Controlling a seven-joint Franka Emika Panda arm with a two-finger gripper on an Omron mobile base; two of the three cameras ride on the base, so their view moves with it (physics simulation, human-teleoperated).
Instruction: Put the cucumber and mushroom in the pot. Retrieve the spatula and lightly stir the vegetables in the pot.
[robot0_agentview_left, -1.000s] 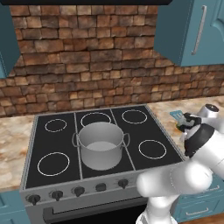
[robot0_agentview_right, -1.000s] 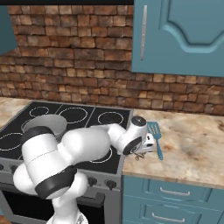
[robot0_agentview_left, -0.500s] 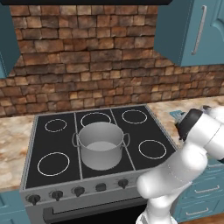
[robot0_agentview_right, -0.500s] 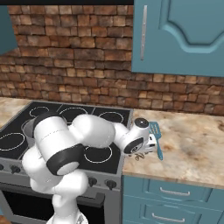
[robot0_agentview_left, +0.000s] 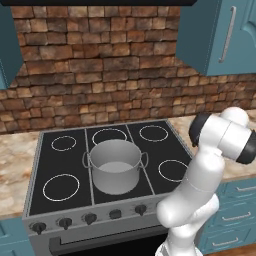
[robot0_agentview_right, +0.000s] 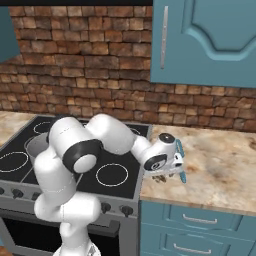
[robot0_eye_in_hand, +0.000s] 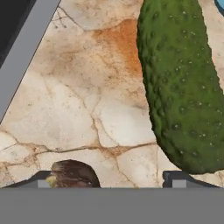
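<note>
Dark finger tips of the gripper (robot0_eye_in_hand: 111, 179) stand wide apart, low over the marbled counter (robot0_eye_in_hand: 87, 109), holding nothing. Between them the mushroom (robot0_eye_in_hand: 72, 174) lies by the left tip; the cucumber (robot0_eye_in_hand: 181, 83) lies beside it. Away on the stove (robot0_agentview_left: 65, 165) stands the pot (robot0_agentview_left: 115, 165)

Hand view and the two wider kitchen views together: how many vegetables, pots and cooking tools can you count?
Vegetables: 2, a bumpy dark green cucumber and a small brown mushroom
Pots: 1, a round silver steel pot
Cooking tools: 1, a thin teal-blue spatula
Total: 4
</note>
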